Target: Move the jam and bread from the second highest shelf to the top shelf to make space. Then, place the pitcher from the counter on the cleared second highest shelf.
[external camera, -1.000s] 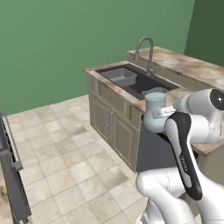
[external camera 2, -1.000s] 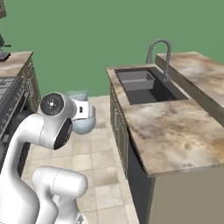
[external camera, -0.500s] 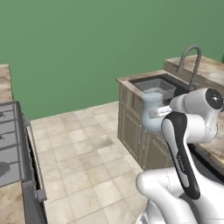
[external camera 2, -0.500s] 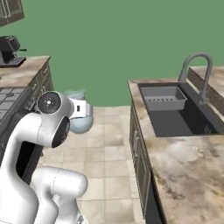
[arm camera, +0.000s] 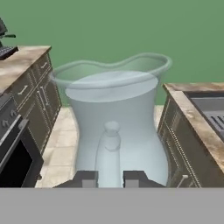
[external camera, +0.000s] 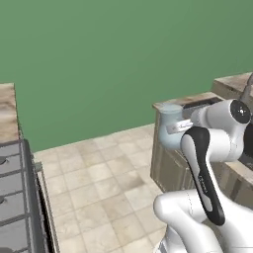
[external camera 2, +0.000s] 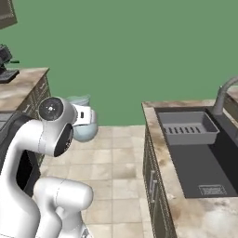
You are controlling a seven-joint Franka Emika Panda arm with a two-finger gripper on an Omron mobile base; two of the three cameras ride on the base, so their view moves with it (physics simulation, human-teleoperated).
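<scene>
1. While the white arm is folding close to its own base, the gripper (arm camera: 109,177) is clamping the pitcher (arm camera: 114,122) by its handle — the two dark fingertips (arm camera: 85,177) are sitting close together on either side of the pale handle at the bottom of the hand view.

2. Carried in mid-air, the pitcher (external camera: 169,126) is hanging upright over the tiled floor (external camera: 104,192), well clear of any surface; its flared rim is pointing up and its bulbous belly is sitting below the neck.

3. Seen from the right base view, the pale blue pitcher (external camera 2: 82,122) is showing just beyond the arm's wrist, between the dark-fronted cabinets (external camera 2: 33,95) on the left and the counter (external camera 2: 186,216) on the right.

4. Running along the right side, the marbled counter is holding a dark sink (external camera 2: 197,155) with a grey rack (external camera 2: 188,130) inside and a curved faucet (external camera 2: 222,93) beside it.

5. At the lower left of the left base view, a stove (external camera: 12,197) is lying beside the floor — a second stretch of stone countertop (external camera: 7,111) is sitting behind it.

6. Behind everything, a plain green wall (external camera 2: 121,51) is closing off the room, and a dark appliance (external camera 2: 5,65) is resting on the far left countertop; its kind is too small to tell.
</scene>
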